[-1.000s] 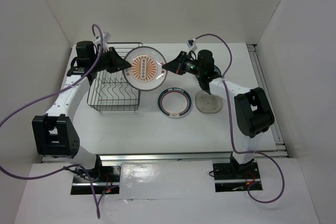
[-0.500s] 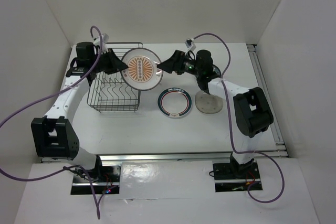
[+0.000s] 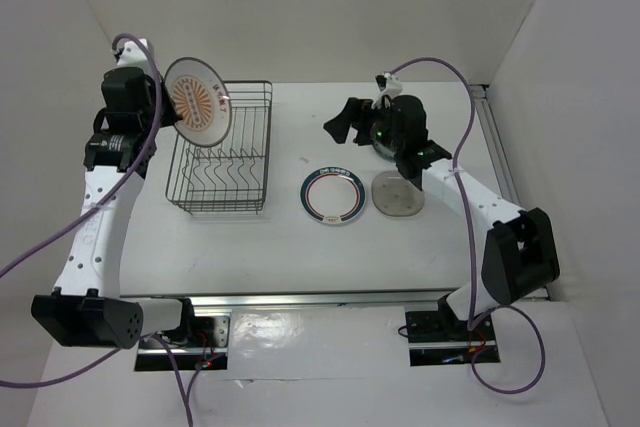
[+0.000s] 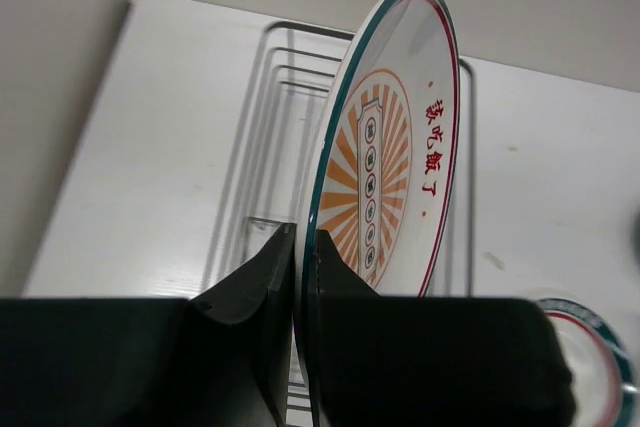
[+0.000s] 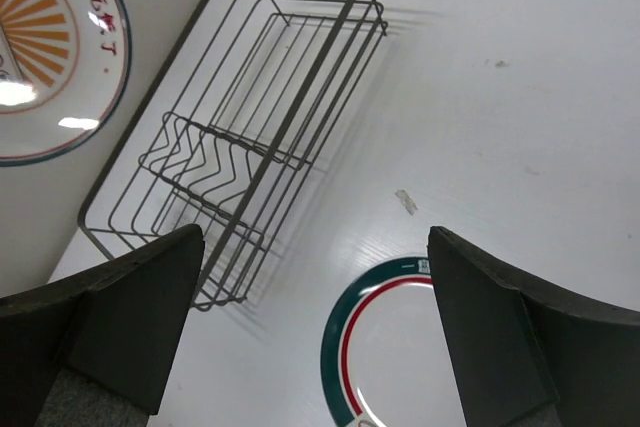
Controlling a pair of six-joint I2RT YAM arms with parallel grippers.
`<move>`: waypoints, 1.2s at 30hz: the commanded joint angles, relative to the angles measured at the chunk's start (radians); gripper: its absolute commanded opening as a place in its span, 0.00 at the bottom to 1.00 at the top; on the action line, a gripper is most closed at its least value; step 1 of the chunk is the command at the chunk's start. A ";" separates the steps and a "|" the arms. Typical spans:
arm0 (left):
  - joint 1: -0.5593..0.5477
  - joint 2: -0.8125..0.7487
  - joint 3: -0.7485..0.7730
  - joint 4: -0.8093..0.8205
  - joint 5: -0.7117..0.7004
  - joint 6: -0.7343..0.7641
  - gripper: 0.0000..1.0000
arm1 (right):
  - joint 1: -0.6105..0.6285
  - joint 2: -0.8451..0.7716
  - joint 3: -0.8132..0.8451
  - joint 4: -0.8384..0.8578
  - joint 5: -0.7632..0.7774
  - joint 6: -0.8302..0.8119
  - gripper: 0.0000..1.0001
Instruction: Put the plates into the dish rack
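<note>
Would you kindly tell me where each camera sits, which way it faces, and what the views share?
Top external: above and behind the bases, looking down on the table and dish rack; both arms whole, left gripper clamping the sunburst plate, right gripper open.
Left wrist: looks along its own closed fingers at that plate, rack beyond.
Right wrist: looks down between its spread fingers at rack and rimmed plate.
Shared by all: sunburst plate and rack.
</note>
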 commanded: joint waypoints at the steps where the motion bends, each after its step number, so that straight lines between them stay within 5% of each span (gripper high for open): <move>1: -0.005 -0.028 -0.004 0.034 -0.198 0.143 0.00 | 0.009 -0.055 -0.025 -0.108 0.050 -0.051 1.00; 15: 0.081 -0.102 -0.297 0.382 -0.294 0.230 0.00 | 0.055 -0.132 -0.091 -0.051 -0.056 -0.019 1.00; 36: 0.093 -0.112 -0.483 0.602 -0.162 0.345 0.00 | 0.064 -0.132 -0.131 0.010 -0.140 0.006 1.00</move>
